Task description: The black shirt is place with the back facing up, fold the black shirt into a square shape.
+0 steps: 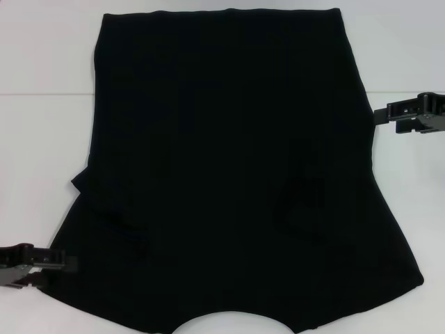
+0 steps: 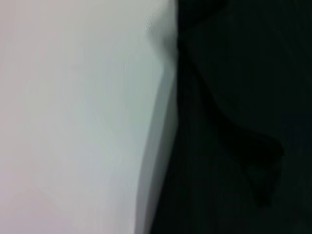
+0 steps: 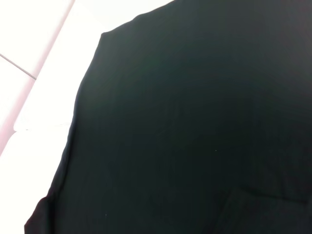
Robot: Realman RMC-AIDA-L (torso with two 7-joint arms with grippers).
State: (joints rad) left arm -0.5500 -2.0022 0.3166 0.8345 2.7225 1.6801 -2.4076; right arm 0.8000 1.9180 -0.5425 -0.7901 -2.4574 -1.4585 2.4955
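The black shirt (image 1: 222, 160) lies flat on the white table (image 1: 42, 139), its curved neckline at the near edge and its straight hem at the far edge. Both sleeves appear folded inward onto the body, leaving faint creases. No lettering shows. My left gripper (image 1: 59, 263) sits low at the shirt's near-left edge, close to the cloth. At mid height, my right gripper (image 1: 381, 115) rests just off the shirt's right edge. The left wrist view shows the shirt (image 2: 243, 122) edge beside bare table. Across most of the right wrist view stretches the shirt (image 3: 195, 122).
White table surface (image 1: 410, 209) surrounds the shirt on the left, right and far sides. A thin seam line (image 1: 42, 93) crosses the table at the far left, and a similar line (image 3: 17, 66) shows in the right wrist view.
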